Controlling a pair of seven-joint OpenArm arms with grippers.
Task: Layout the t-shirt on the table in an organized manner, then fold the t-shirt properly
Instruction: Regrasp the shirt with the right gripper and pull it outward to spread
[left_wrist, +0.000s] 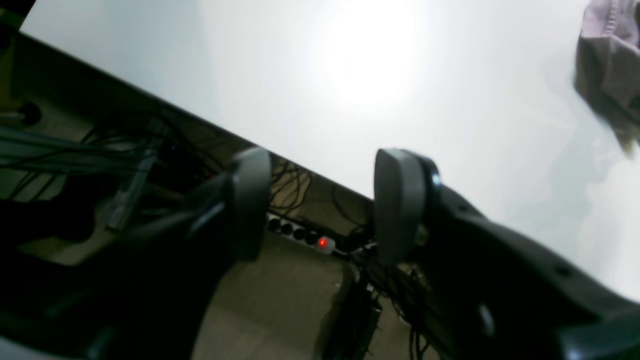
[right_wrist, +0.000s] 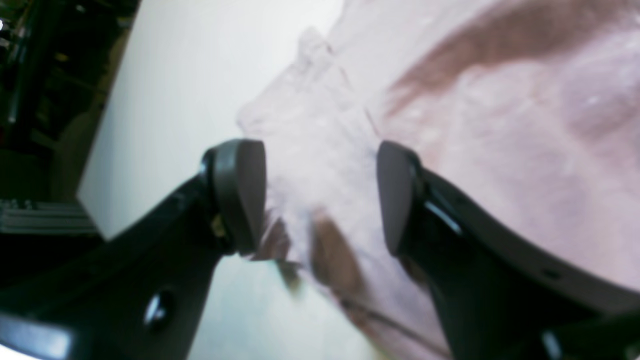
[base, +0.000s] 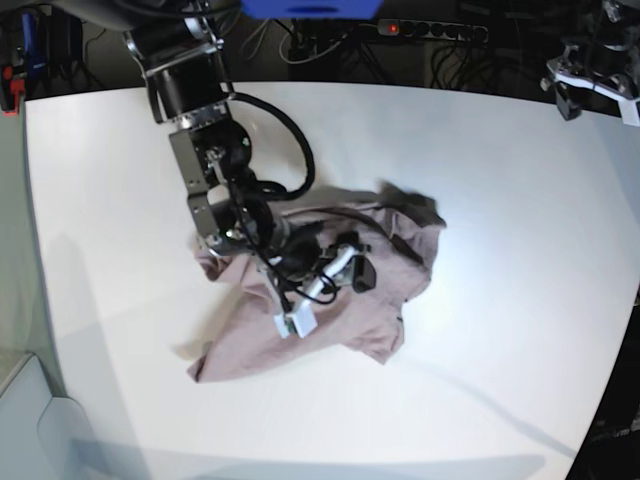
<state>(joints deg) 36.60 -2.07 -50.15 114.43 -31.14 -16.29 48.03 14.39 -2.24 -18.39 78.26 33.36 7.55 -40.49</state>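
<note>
The mauve-pink t-shirt lies crumpled in the middle of the white table. My right gripper hovers low over its centre. In the right wrist view its fingers stand wide apart, open, with wrinkled t-shirt cloth behind the gap and bare table to the left. My left gripper is open and empty, up at the table's far right corner. From there a bit of the t-shirt shows at the upper right, across bare table.
Beyond the table edge near my left gripper, a power strip with a red light lies among cables on the floor. The same power strip shows behind the table's far edge. The right arm's cable loops above the shirt.
</note>
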